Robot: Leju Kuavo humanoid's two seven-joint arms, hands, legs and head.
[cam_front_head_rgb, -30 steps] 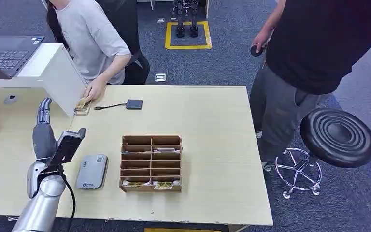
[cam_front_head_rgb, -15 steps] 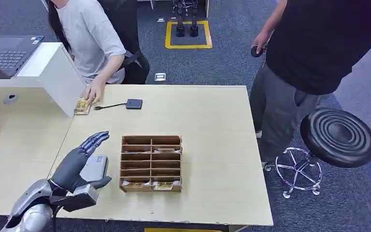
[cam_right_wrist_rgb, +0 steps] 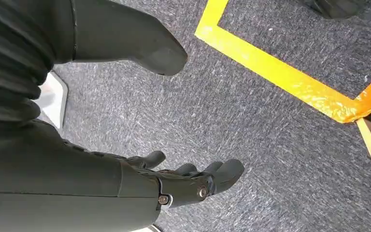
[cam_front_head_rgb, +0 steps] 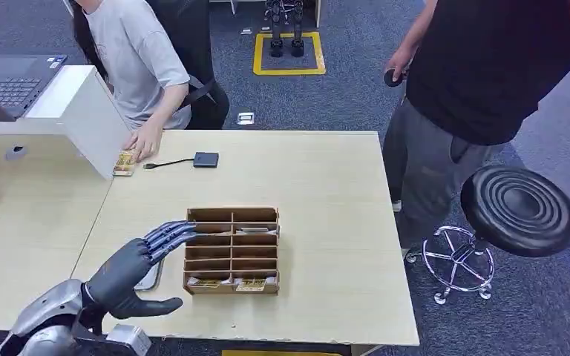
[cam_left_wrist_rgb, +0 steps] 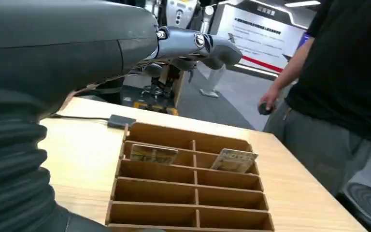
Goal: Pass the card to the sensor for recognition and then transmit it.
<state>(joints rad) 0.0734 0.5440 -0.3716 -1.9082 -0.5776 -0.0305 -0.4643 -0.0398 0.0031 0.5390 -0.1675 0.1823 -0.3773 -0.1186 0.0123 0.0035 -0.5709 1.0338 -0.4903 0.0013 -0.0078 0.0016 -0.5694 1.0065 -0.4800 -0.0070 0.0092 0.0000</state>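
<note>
My left hand (cam_front_head_rgb: 130, 271) hovers open and empty over the table's front left, fingers stretched toward the wooden card organizer (cam_front_head_rgb: 231, 250). Under the hand lies the flat grey sensor (cam_front_head_rgb: 151, 277), mostly hidden. Cards (cam_front_head_rgb: 251, 284) sit in the organizer's nearest row. In the left wrist view my left hand (cam_left_wrist_rgb: 125, 43) hangs above the organizer (cam_left_wrist_rgb: 188, 193), where two cards (cam_left_wrist_rgb: 153, 154) (cam_left_wrist_rgb: 234, 160) stand in slots. My right hand (cam_right_wrist_rgb: 125, 183) hangs over the carpet with fingers apart, holding nothing.
A seated person's hand (cam_front_head_rgb: 145, 140) rests beside a card (cam_front_head_rgb: 125, 162) at the table's far left, next to a white partition (cam_front_head_rgb: 93, 111). A small black dongle (cam_front_head_rgb: 206, 159) with a cable lies nearby. A standing person (cam_front_head_rgb: 482, 81) and a black stool (cam_front_head_rgb: 519, 211) are at the right.
My left hand has swung right, from the left of the sensor to over it, and its fingers now reach the organizer's left edge. The seated person's hand stays by the card.
</note>
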